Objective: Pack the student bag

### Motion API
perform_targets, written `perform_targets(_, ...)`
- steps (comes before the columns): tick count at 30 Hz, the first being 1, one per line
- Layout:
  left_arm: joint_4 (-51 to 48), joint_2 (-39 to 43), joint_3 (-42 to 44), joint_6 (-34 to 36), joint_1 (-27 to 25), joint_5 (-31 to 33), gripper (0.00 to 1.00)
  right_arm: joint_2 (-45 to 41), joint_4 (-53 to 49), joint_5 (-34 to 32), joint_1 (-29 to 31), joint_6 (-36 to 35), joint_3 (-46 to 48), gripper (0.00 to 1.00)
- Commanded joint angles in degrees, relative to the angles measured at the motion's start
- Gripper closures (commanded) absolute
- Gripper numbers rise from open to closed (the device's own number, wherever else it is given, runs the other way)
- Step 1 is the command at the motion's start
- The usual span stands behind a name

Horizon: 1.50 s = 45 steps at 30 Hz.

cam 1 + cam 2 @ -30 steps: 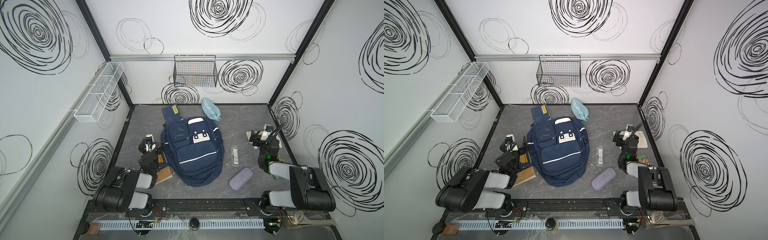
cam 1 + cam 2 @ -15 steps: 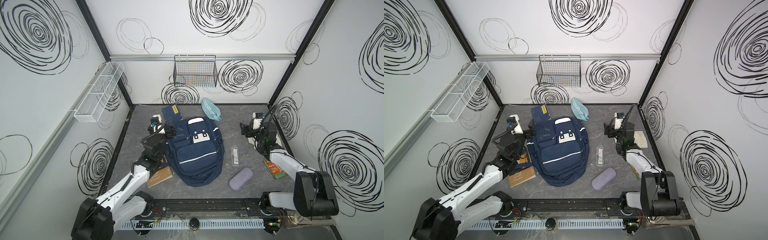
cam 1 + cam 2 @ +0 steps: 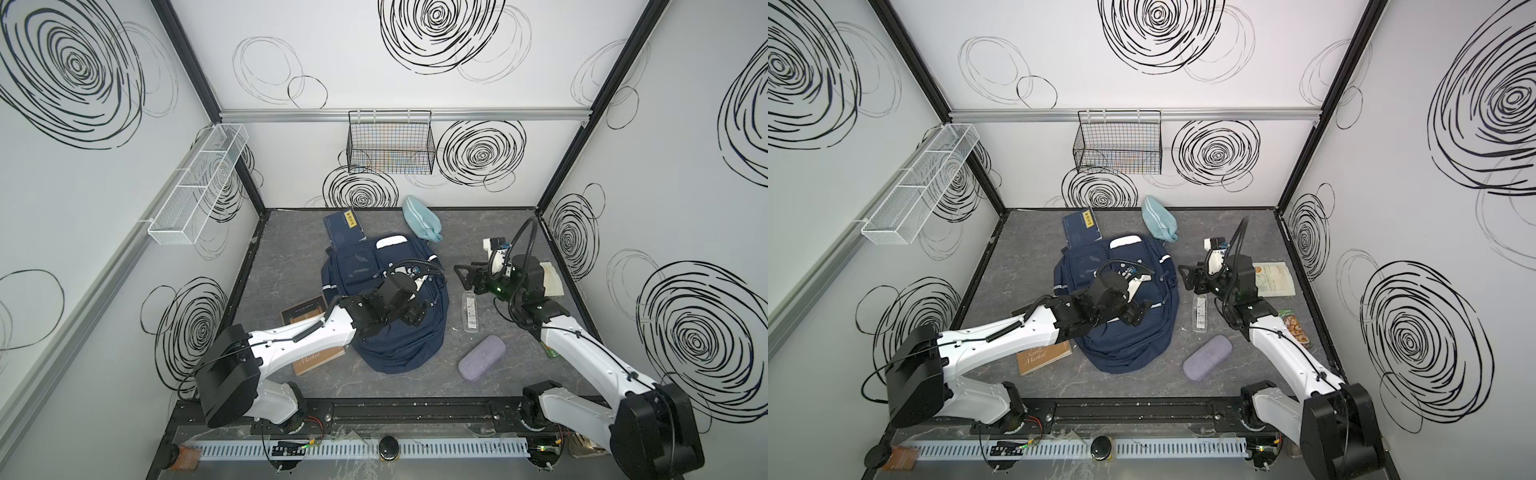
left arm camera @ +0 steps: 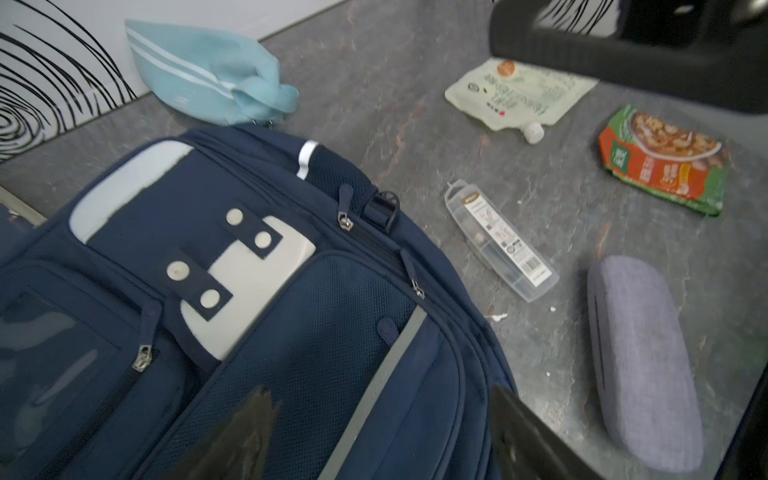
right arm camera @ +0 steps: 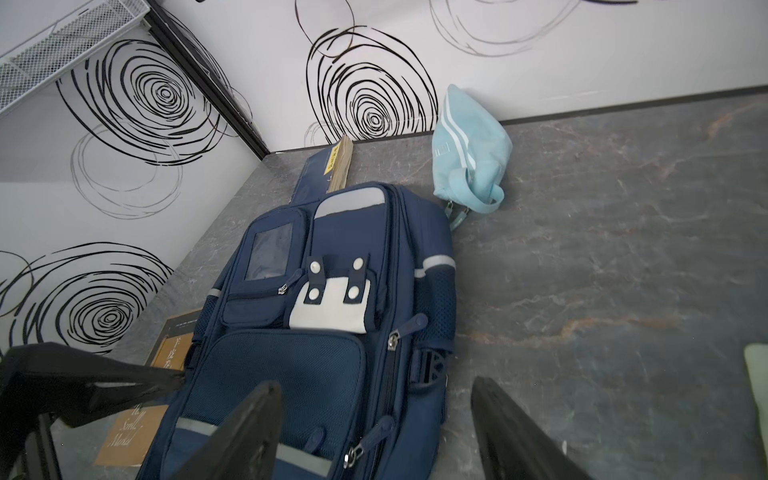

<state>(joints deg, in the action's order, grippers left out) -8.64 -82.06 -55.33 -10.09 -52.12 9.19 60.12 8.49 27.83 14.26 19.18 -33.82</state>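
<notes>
The student bag (image 3: 399,349), probably untouched, is overhung by the wide, empty left gripper (image 3: 417,312); the equally wide right gripper (image 3: 466,277) is positioned just beside it.

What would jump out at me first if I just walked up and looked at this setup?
A large navy blue fabric backpack lies flat in the middle of the grey table, with the left gripper open above it and the right gripper open to its right. A light blue fabric pouch sits at the table's far edge; a lilac oval case lies to the front right.
</notes>
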Motion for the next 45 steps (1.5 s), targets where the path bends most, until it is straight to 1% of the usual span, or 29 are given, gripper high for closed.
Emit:
perform_targets(1, -3.1, -2.5, -3.7, 0.8, 0.1, -4.0, 0.17, -4.1, -5.1, 0.0, 1.5, 2.9, 3.4, 0.25)
perform_targets(3, -4.7, -4.6, -5.4, 1.2, -0.1, -4.8, 0.18, -6.2, -7.0, -0.1, 2.5, 3.0, 4.4, 0.26)
perform_targets(5, -6.4, -6.9, -7.0, 1.9, -0.3, -2.6, 0.19, -8.7, -8.7, -0.6, 3.0, 3.3, 5.4, 0.26)
perform_targets(8, -7.9, -9.7, -8.2, 2.6, -0.3, 1.4, 0.19, -12.1, -8.3, -1.6, 3.6, 3.7, 8.0, 0.26)
perform_targets(10, -7.9, -10.8, -8.4, 3.1, -0.4, 2.1, 0.19, -13.6, -7.3, -2.2, 3.9, 4.1, 9.3, 0.26)
perform_targets(15, -8.5, -13.6, -9.2, 4.1, -0.3, 1.4, 0.20, -14.7, -6.3, -3.6, 5.1, 5.2, 10.1, 0.26)
perform_targets(20, -9.9, -17.4, -11.7, 4.3, -0.4, -2.2, 0.22, -14.9, -5.0, -3.2, 5.7, 5.9, 10.0, 0.26)
perform_targets(22, -10.8, -19.0, -13.0, 4.6, -0.3, -2.7, 0.23, -15.1, -5.3, -2.5, 5.7, 6.8, 9.1, 0.26)
perform_targets(25, -13.3, -21.5, -15.4, 6.0, -0.3, -2.2, 0.27, -16.5, -4.8, -1.6, 5.6, 8.0, 8.3, 0.26)
perform_targets(27, -15.0, -22.9, -16.6, 7.2, -0.3, -1.4, 0.31, -17.9, -5.3, -2.3, 5.6, 8.5, 7.9, 0.26)
perform_targets(32, -17.6, -23.7, -19.0, 9.2, 0.9, -0.5, 0.46, -21.1, -9.2, -6.4, 5.5, 7.3, 6.0, 0.26)
perform_targets(33, -17.9, -23.4, -19.1, 9.6, 1.2, -0.1, 0.49, -21.4, -10.1, -7.0, 5.5, 6.8, 5.4, 0.26)
perform_targets(35, -18.0, -22.1, -18.9, 10.6, 1.9, 0.0, 0.60, -21.9, -11.5, -8.9, 5.4, 5.6, 4.6, 0.26)
perform_targets(36, -18.0, -21.5, -18.8, 10.8, 2.2, -0.3, 0.61, -22.1, -11.5, -9.6, 5.3, 5.3, 4.5, 0.26)
perform_targets(37, -17.8, -20.7, -18.5, 11.0, 2.4, -1.4, 0.60, -22.3, -11.5, -10.3, 5.1, 4.9, 4.4, 0.26)
perform_targets(40, -16.4, -17.9, -17.2, 11.4, 1.8, -6.2, 0.40, -22.5, -10.6, -11.5, 4.9, 3.6, 4.2, 0.26)
perform_targets(41, -15.9, -17.1, -16.9, 11.1, 1.3, -7.0, 0.36, -22.5, -10.4, -12.1, 4.9, 3.3, 4.0, 0.26)
perform_targets(43, -15.0, -16.6, -16.2, 10.8, 0.4, -8.6, 0.33, -22.5, -10.2, -12.9, 4.7, 2.6, 3.7, 0.26)
perform_targets(45, -14.4, -17.2, -15.7, 10.6, -0.1, -9.0, 0.31, -22.6, -9.5, -13.5, 4.5, 1.4, 4.0, 0.25)
